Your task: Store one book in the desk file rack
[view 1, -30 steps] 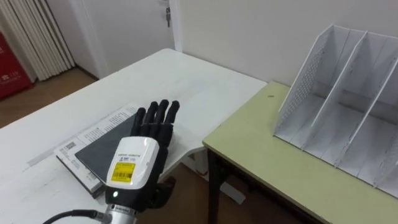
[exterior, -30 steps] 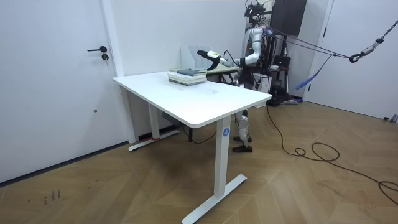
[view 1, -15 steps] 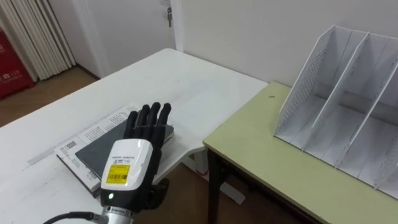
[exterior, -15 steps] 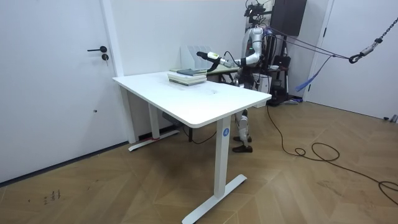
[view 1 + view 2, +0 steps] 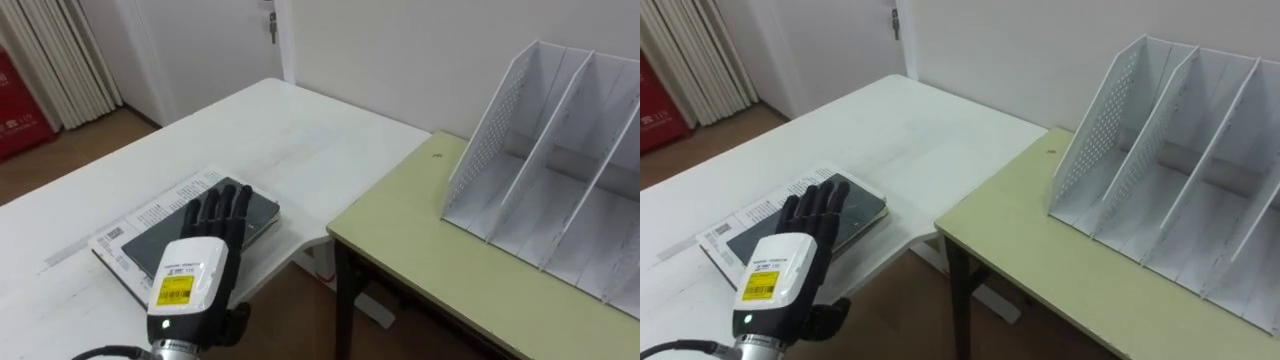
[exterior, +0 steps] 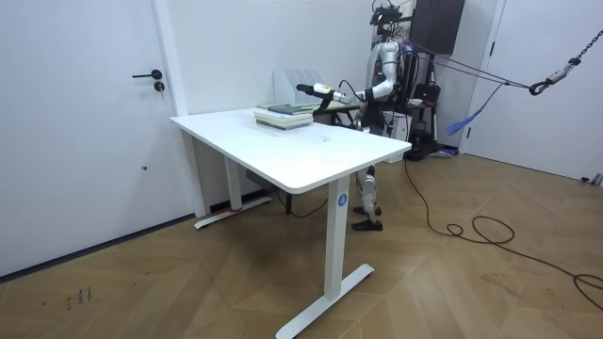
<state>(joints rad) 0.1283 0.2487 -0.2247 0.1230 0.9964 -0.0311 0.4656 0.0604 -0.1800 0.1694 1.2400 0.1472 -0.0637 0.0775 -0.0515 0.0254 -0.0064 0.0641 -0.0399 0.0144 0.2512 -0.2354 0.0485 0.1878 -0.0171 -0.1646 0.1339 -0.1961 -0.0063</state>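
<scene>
Nearest the camera, the left hand [image 5: 195, 275] came in from the lower left, back upward, its fingers [image 5: 218, 208] straight and close together, gripping nothing. They reached over the dark-covered book [image 5: 258, 210]; whether they touched its cover could not be told. The book lay flat on top of a printed volume [image 5: 150, 214] near the corner of the white desk [image 5: 290, 140]. Just beside that corner, across a narrow gap, stood an olive-green table [image 5: 420, 240] carrying the white desk file rack [image 5: 545, 170], its perforated side wall towards the book and its upright slots holding nothing. Beyond the desk were wood flooring [image 5: 75, 140], pale vertical blinds [image 5: 50, 60], a red object [image 5: 15, 115] and a white door [image 5: 200, 50]. In the room view the robot stood behind the desk's far end, arm stretched over the book stack [image 6: 283, 115], on herringbone parquet [image 6: 452, 282].
</scene>
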